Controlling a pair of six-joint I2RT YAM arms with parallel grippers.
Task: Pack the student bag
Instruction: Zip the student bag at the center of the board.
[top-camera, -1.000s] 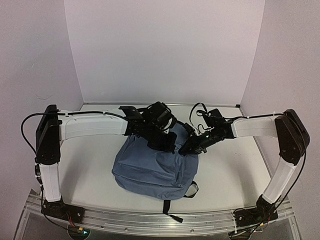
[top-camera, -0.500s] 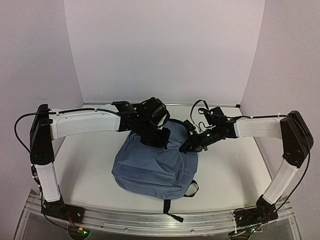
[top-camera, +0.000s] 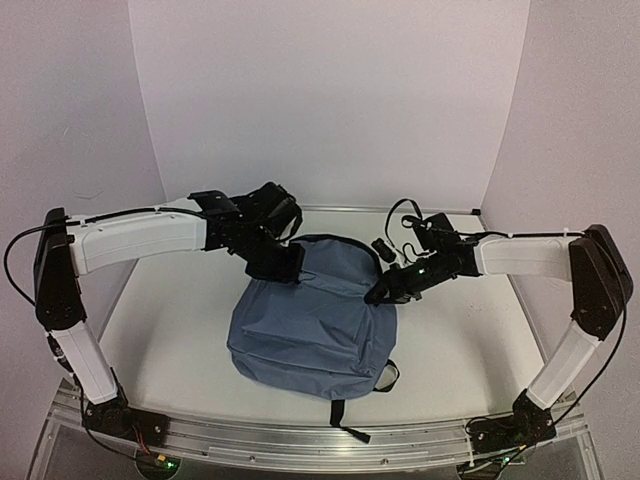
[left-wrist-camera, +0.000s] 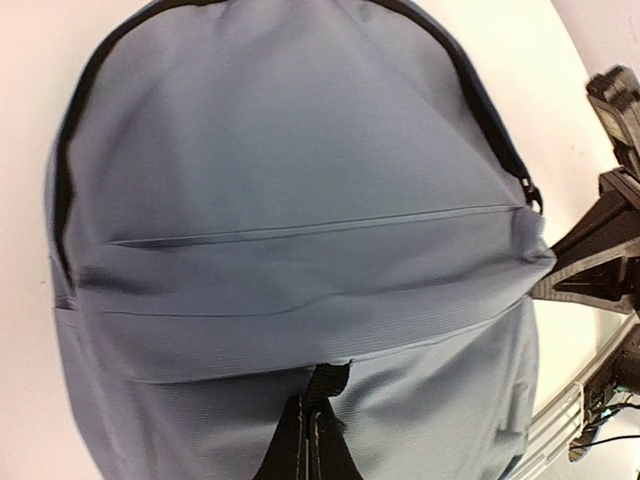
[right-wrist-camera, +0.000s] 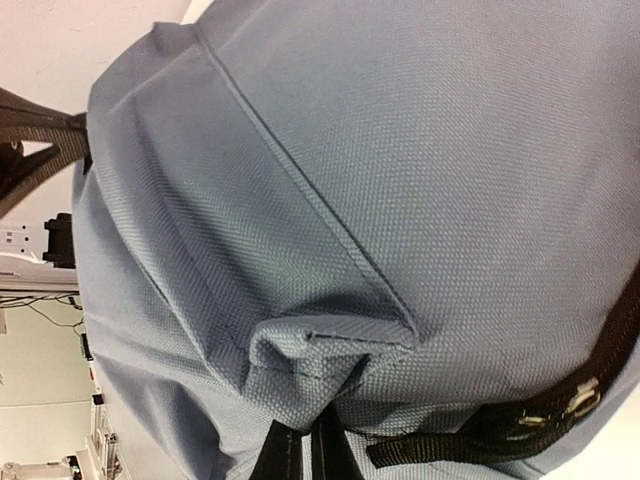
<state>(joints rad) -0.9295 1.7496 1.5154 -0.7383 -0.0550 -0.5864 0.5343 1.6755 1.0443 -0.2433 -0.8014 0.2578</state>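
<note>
Student bag lies flat at desk centre. Left tool clamped on black zipper pull on bag's front. Right tool clamped on fabric fold at bag's right side, beside zipper. Likely soft, limp, light: grip seams or straps, not loose cloth.

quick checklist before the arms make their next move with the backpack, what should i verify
1. Left gripper has its jaws shut on the student bag's black zipper pull: ok.
2. Right gripper has its jaws shut on a fold at the bag's side: ok.
3. Bag is resting on the table: ok.
4. Main zipper is open for packing: not ok, it looks closed.
5. Black strap is clear of the right jaws: cannot tell, it lies very close.
</note>
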